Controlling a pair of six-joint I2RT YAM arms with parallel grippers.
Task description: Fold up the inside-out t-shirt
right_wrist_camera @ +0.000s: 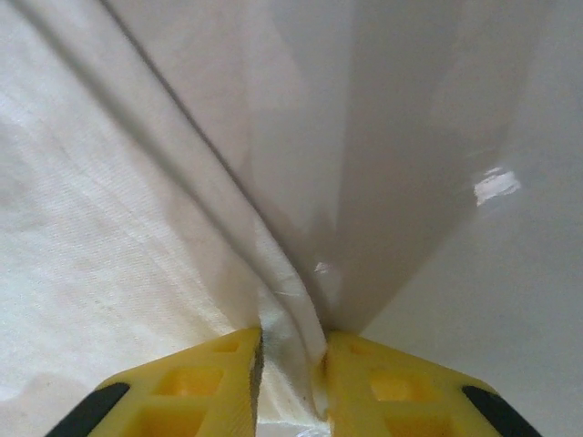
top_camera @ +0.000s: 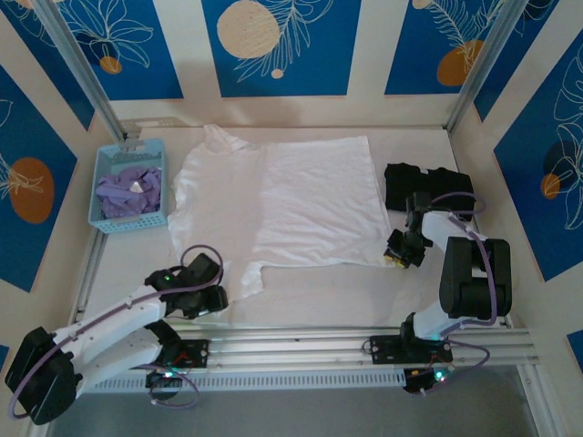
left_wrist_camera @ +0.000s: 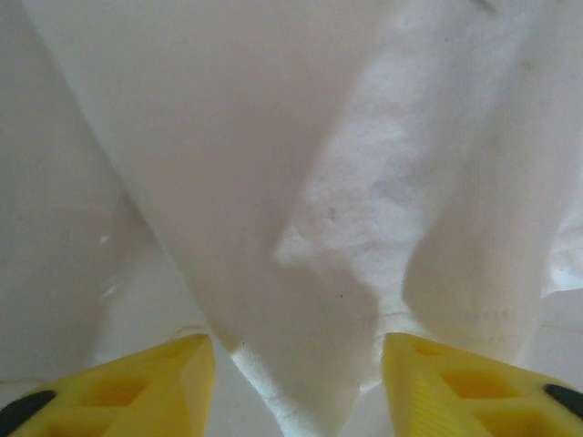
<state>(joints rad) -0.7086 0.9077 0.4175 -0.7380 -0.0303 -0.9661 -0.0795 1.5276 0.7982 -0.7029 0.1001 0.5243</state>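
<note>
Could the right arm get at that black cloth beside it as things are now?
Probably yes: the black cloth lies just beyond the right claw with nothing between. But the claw is pinching the edge of the white t-shirt, so it would have to let go first.

Off to my left, a blue basket [top_camera: 127,221] sits on the white worktop [top_camera: 319,291], a lavender garment [top_camera: 123,193] bundled inside. Far right, a black garment [top_camera: 424,185] lies crumpled.

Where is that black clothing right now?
In the top view, the black garment lies right of the white t-shirt, just beyond the right pincer.
</note>
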